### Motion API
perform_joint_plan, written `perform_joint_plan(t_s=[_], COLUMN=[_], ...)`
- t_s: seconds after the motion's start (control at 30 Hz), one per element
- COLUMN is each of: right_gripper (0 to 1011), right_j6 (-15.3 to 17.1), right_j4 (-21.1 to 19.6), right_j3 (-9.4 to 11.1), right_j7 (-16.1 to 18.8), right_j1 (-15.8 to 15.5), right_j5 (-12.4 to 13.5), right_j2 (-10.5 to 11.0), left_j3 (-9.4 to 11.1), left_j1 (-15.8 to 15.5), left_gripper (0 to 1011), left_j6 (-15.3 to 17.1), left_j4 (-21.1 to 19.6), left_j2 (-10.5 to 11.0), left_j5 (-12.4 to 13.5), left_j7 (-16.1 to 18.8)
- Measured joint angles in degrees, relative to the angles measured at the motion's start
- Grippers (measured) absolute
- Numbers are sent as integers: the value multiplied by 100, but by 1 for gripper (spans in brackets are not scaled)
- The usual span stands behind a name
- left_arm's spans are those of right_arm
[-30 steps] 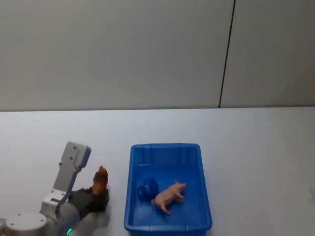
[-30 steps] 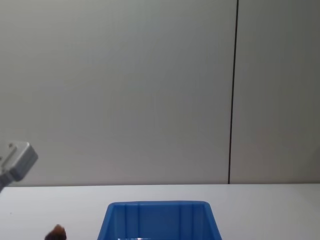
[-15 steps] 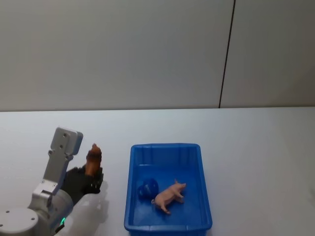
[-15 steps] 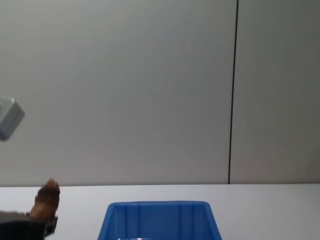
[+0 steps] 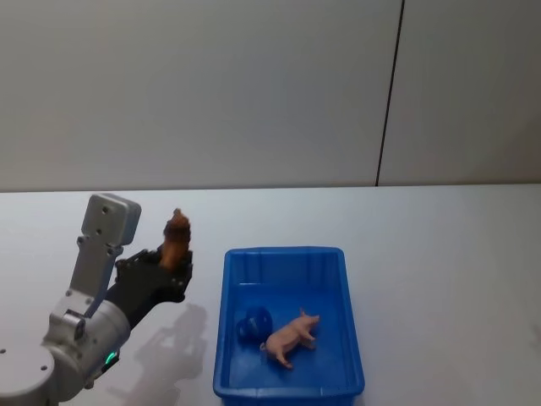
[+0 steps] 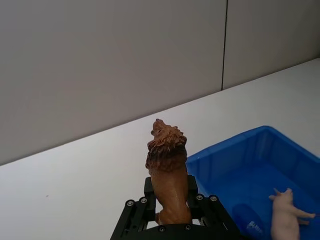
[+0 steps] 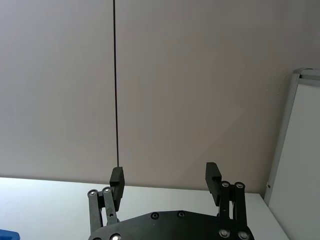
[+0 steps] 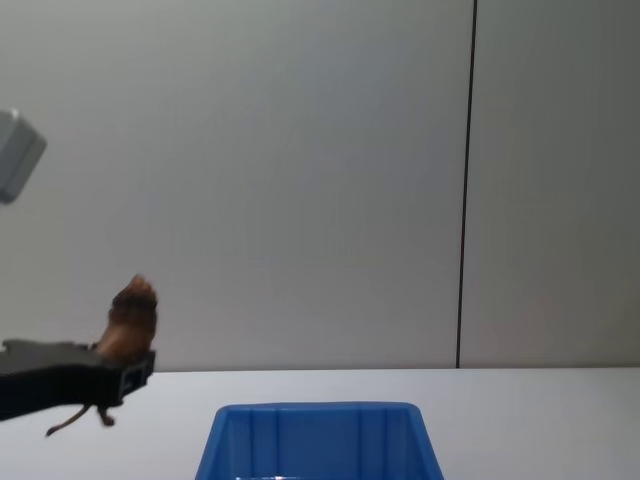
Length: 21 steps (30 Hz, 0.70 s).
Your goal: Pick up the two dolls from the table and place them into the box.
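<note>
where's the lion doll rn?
The lion doll is held upright in the left gripper, lifted off the table just left of the blue box, where a pink pig already lies.

Brown lion doll (image 6: 167, 175), pink pig doll (image 5: 289, 337), blue box (image 5: 287, 254).

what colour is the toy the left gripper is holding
Reddish-brown: a lion figure with a darker brown mane, held in the left gripper. The left wrist view shows it best.
</note>
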Motion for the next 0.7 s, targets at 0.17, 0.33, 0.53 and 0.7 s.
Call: perform_joint_plan(t_s=[0.17,0.33,0.53,0.7], right_gripper=[1001,1001,1001,1001], right_j6=[0,0,0,0], right_j4=[0,0,0,0], right_j3=[0,0,0,0], right_j7=[0,0,0,0], right_j1=[0,0,-1,0], right_j5=[0,0,0,0], right_j2=[0,0,0,0], left_j3=[-5,-5,14,43], left_j1=[-96,-202,-365,-533], left_gripper=[355,355,355,355], left_j6=[-177,-269,-316,-318], left_j4=[68,165,350,554], left_j2=[-25,-61,-124,-192], left_j5=[-1,-26,-84,-129], left_j7=[-422,-848,-1426,-1954])
